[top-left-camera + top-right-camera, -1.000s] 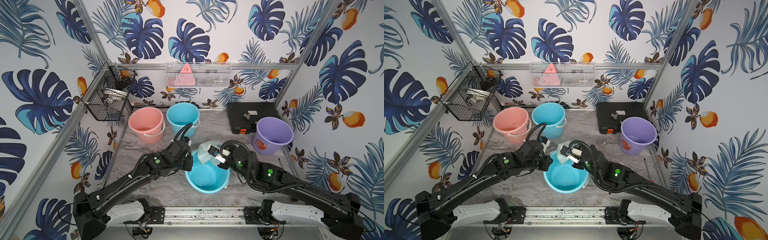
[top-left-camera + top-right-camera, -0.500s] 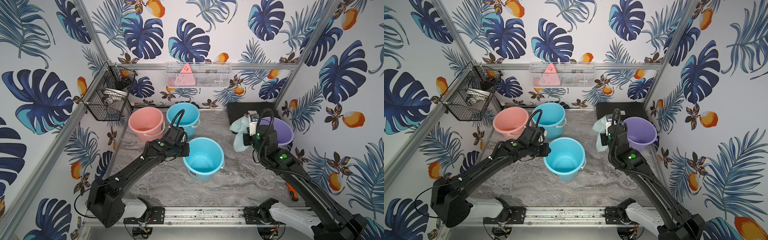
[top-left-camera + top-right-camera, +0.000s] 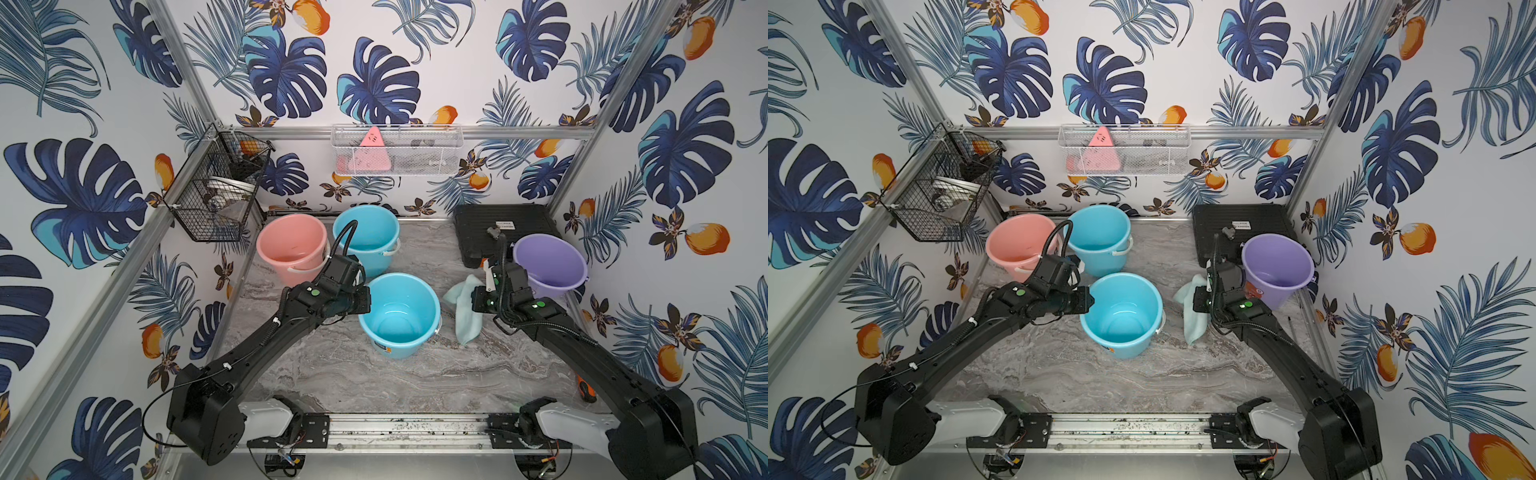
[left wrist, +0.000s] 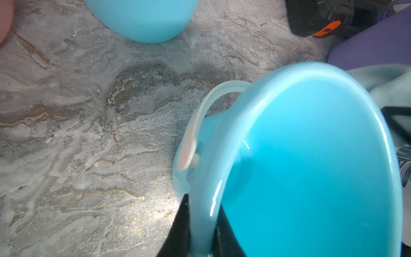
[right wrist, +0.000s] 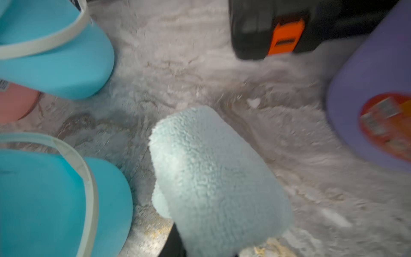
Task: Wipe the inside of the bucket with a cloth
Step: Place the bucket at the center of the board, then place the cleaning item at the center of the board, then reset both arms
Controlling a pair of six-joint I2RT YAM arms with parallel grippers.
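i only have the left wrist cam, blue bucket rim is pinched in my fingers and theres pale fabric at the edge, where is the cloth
Observer: The cloth hangs from the right gripper, outside the front blue bucket.
Operator: anything lying in the bucket bottom
Observer: No, in both top views its bottom is bare.
Operator: how close is the right arm to my rim
Observer: The right gripper is apart from that rim, close beside the purple bucket.
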